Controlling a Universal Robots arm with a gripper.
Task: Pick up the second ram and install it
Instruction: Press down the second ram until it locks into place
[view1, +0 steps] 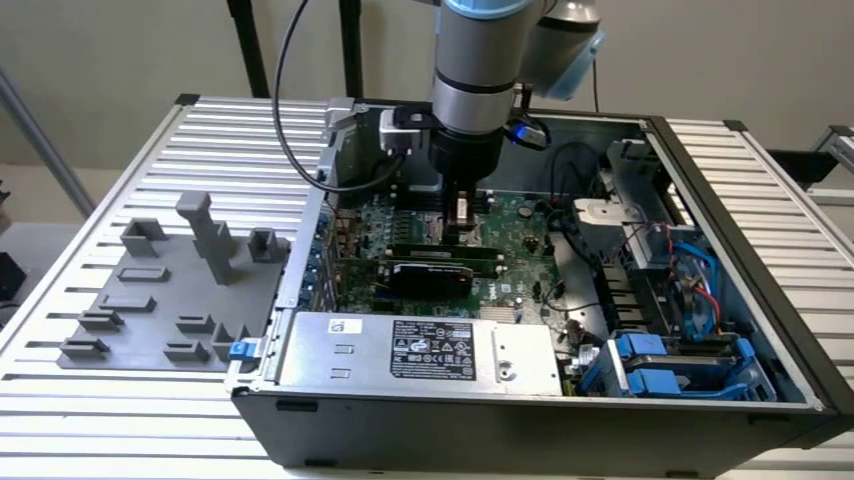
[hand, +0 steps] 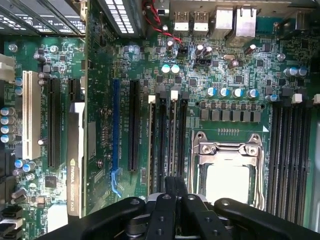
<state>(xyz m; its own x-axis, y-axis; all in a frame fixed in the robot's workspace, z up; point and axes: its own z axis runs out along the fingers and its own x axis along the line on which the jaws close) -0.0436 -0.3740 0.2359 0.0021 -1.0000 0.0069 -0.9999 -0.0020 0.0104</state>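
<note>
**Ram at the slots, install step in hand**

In the exterior view the grey holder blocks (view1: 167, 290) lie at 9 o'clock of the case (view1: 534, 415), with no stick in them. At 12 o'clock from the power supply (view1: 420, 350), the gripper (view1: 461, 228) stands low over the board (view1: 521, 235). Its fingers (hand: 167, 200) are drawn close together on the top edge of the ram (view1: 414, 247) (as best I can judge). The ram stands on edge along the slots (hand: 162, 140), which sit beside the socket (hand: 227, 170). I judge the pick done and the seating underway. Whether the stick is fully home I cannot tell. Finishing calls for a straight, even downward push, with the stick kept square to its slot.
</note>
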